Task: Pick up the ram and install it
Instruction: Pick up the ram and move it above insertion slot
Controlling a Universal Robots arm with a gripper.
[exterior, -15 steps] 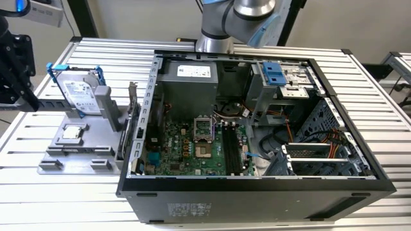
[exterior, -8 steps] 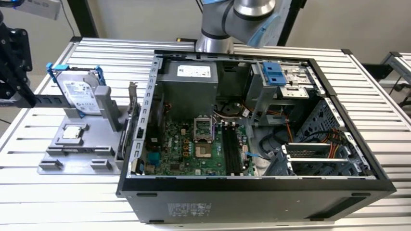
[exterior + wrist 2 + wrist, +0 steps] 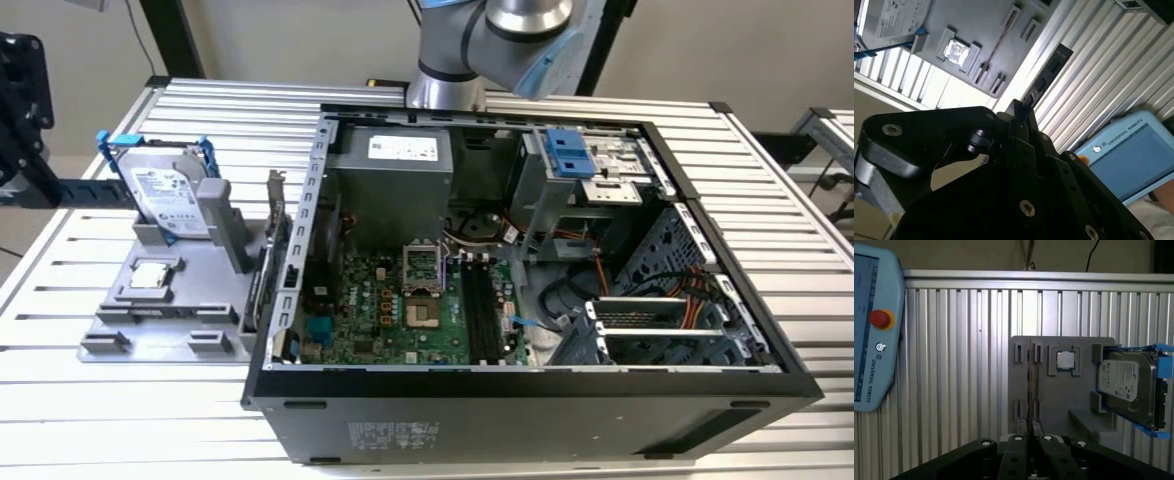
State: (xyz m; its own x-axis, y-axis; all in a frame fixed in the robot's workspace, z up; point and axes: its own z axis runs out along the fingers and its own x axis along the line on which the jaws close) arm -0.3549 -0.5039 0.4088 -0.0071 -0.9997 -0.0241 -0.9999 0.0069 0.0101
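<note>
One ram [image 3: 1030,385] stick stands on edge in a slot of the grey holder [image 3: 1054,400], so it looks like a thin line; in the second wrist view it is the same thin strip. My gripper [image 3: 1032,439] hangs high above the holder, holding another ram stick. Its black fingers [image 3: 1019,112] are closed on that dark stick. In the exterior view the arm [image 3: 487,40] rises at the back of the open computer case [image 3: 534,385], whose motherboard has dark memory slots [image 3: 481,310].
A silver hard drive [image 3: 1129,385] in a blue frame and a small square processor chip [image 3: 1065,360] sit on the same holder. A teach pendant [image 3: 869,330] lies on the ribbed metal table [image 3: 954,365]. Cables and drive cages crowd the case's right half.
</note>
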